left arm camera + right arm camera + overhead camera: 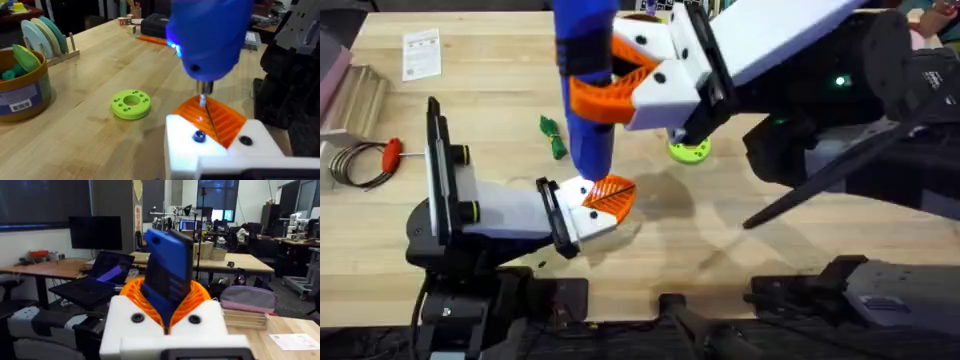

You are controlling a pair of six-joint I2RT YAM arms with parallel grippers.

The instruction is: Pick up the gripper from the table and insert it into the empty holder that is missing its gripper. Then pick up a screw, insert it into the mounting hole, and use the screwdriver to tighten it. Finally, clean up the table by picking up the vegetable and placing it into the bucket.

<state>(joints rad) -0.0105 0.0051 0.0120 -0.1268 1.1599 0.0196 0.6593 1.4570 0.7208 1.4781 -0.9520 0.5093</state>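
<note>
- Screwdriver (588,90) is held upright in the right tool (650,70), whose orange pads are closed round the blue body, so that the dark bit points straight down; a blue light glows on its body in the left wrist view.
- Its bit is set on the orange ribbed gripper (212,119), already seated in the white holder (220,150) on the left tool (588,208); the tightening step is judged to be in hand.
- The left tool's fingers are closed.
- The left arm is kept low over the tabletop (740,240), presumably to steady the mount under the bit.
- The vegetable (553,136) lies just left of the screwdriver, not yet cleared; the bucket (22,87) stands well apart.
- A green disc (131,104) lies near the holder, clear of the bit.
</note>
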